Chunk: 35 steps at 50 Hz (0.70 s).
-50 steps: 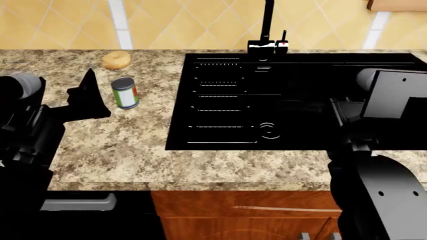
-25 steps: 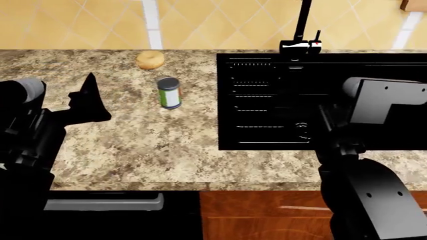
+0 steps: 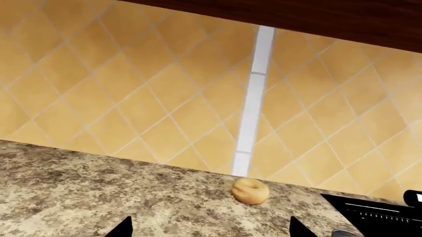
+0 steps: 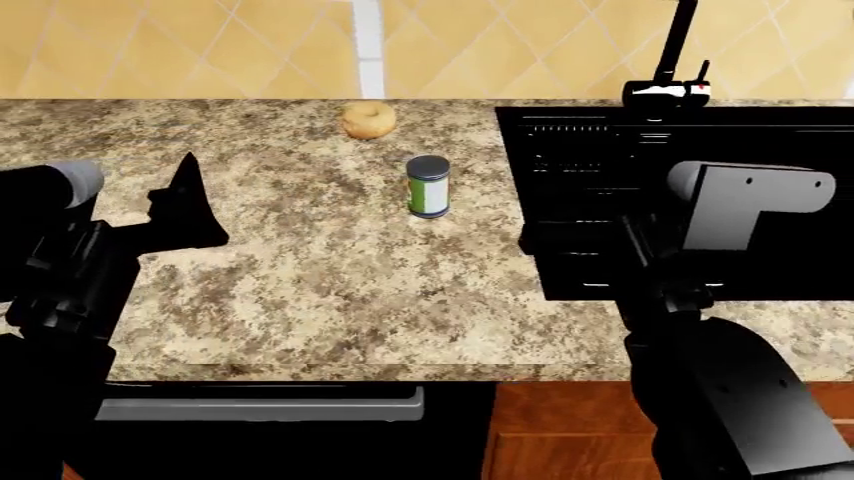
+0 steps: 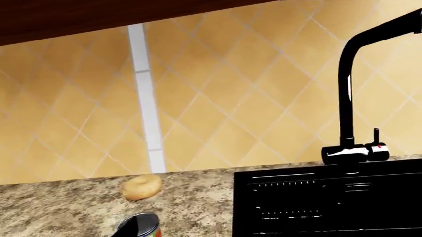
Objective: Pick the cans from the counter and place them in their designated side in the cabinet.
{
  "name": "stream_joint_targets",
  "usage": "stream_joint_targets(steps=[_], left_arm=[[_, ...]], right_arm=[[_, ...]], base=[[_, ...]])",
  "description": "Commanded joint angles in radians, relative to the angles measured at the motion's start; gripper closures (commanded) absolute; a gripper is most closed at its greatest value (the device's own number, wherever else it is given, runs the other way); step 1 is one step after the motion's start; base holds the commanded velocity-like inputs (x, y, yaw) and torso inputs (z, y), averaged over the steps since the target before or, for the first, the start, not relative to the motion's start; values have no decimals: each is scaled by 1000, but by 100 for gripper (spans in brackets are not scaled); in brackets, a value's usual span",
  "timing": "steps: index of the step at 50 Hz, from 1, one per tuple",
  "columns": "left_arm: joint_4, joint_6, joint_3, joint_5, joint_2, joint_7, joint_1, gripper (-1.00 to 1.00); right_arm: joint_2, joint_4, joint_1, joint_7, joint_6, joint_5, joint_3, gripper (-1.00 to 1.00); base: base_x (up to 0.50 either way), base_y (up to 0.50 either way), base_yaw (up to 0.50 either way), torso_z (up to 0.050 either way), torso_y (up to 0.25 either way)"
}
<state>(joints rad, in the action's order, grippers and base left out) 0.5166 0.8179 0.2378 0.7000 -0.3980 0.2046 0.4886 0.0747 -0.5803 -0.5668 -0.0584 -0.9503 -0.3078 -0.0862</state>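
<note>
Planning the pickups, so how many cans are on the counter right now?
1. The can stands upright on the counter, between the bagel and the sink. A second may sit outside these views.

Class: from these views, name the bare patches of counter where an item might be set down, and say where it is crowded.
Free: the speckled granite counter between the green-labelled can, its front edge and the black sink; also the stretch between the can and the left gripper. Crowded: near the backsplash, where the tan bagel sits close behind the can.
</note>
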Motion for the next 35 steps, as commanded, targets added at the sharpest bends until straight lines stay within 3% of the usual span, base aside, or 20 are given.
stream_joint_targets(steps=[1,13,25,35], left_arm=[[-19,-12,-24,-17,-6,-7,2,-100],[-41,-30,-48,-38,-12,-16,3,-100],[-113,-71,-156,-134,-63,-64,46,-100],[-172,-42,-207,-150,-74,-78,85,-100]], right_arm=[[4,37,1,-4,26,-23,16,-100],[15,71,6,-17,66,-20,58,-100],[73,162,-66,-5,2,-2,138,-100],[89,211,-136,26,-42,-44,119,-100]], base=[[0,379,0,0,0],[0,30,0,0,0],[0,0,0,0,0],[0,0,0,0,0]])
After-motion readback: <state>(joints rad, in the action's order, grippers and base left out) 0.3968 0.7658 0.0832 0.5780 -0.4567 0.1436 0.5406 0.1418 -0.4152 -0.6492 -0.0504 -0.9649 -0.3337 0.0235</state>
